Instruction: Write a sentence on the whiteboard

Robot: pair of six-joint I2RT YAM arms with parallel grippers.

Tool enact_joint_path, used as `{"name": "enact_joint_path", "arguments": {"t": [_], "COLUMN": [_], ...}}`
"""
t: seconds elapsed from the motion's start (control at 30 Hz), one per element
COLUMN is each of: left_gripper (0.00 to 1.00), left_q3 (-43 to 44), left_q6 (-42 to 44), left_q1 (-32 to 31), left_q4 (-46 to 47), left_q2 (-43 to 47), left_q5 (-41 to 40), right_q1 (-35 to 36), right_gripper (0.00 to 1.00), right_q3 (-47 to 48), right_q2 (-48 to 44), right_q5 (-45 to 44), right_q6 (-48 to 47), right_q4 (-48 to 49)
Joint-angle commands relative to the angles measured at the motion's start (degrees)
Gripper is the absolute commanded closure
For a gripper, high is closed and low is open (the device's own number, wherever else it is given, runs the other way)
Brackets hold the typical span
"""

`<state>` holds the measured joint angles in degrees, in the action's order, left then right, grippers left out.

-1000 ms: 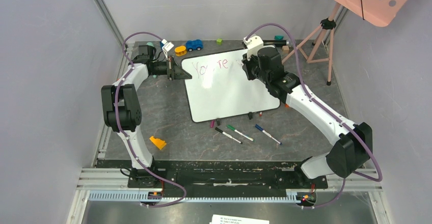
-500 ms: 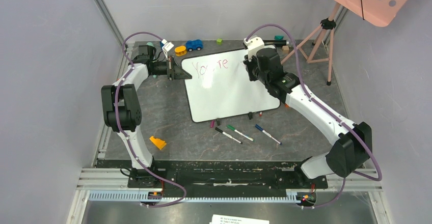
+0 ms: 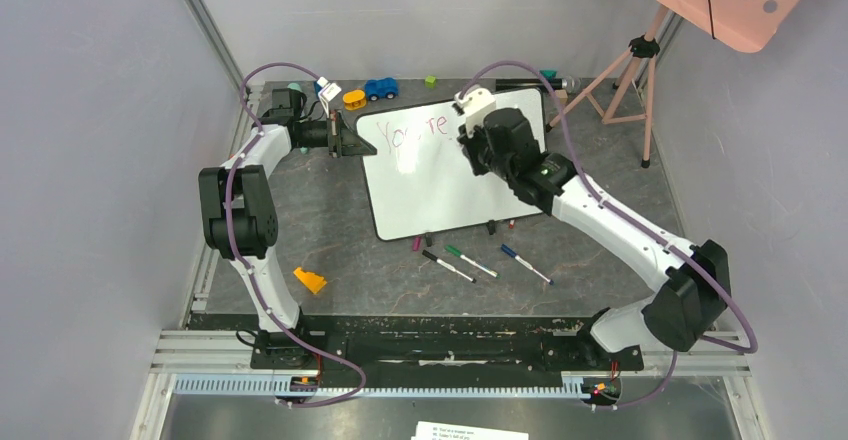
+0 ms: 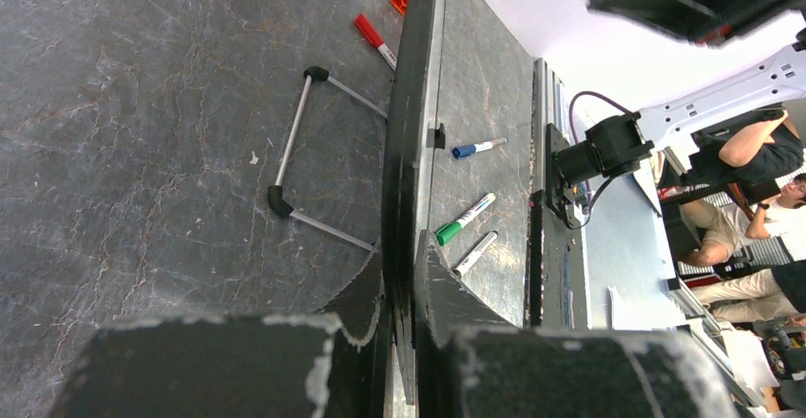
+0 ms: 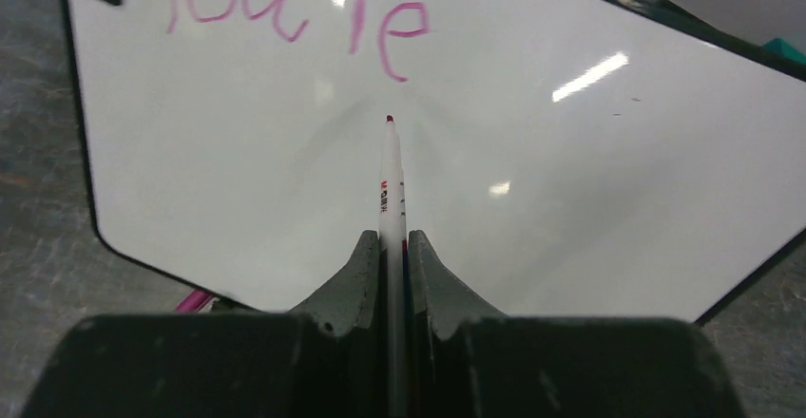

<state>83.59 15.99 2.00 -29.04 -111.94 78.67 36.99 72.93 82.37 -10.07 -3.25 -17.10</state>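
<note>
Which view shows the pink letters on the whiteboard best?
The right wrist view: the letters are large and readable there. The top view shows them small; the left wrist view sees only the whiteboard edge-on.

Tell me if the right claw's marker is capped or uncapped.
Uncapped: the marker gripped in the right claw shows a bare pink tip, pointing at the whiteboard below the pink letters.

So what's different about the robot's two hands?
The left hand pinches the black frame edge of the large glossy white whiteboard; the right hand grips a thin white marker with a pink tip. The left sits at the board's side; the right is over its writing face. Both are shut on something.
</note>
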Motion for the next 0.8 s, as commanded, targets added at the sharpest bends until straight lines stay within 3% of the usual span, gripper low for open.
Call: {"name": "enact_joint_path", "arguments": {"t": [0.0, 0.77], "left_gripper": [0.98, 0.98], "left_q3": [-2.5, -2.5], "left_q6": [11.2, 11.3], "left_q1": [-3.6, -3.6], "left_q4": [-1.1, -1.1], "left_q2": [-2.1, -2.1], "left_q5": [-15.0, -15.0], "right_q1": [4.6, 9.2], "right_gripper": [1.00, 1.00], "right_q3": [-3.3, -0.2], "right_q2": [-3.5, 3.7], "right_q5": [-1.5, -3.9], "right_q6": [1.3, 1.0], "right_q4": [2.8, 4.2]}}
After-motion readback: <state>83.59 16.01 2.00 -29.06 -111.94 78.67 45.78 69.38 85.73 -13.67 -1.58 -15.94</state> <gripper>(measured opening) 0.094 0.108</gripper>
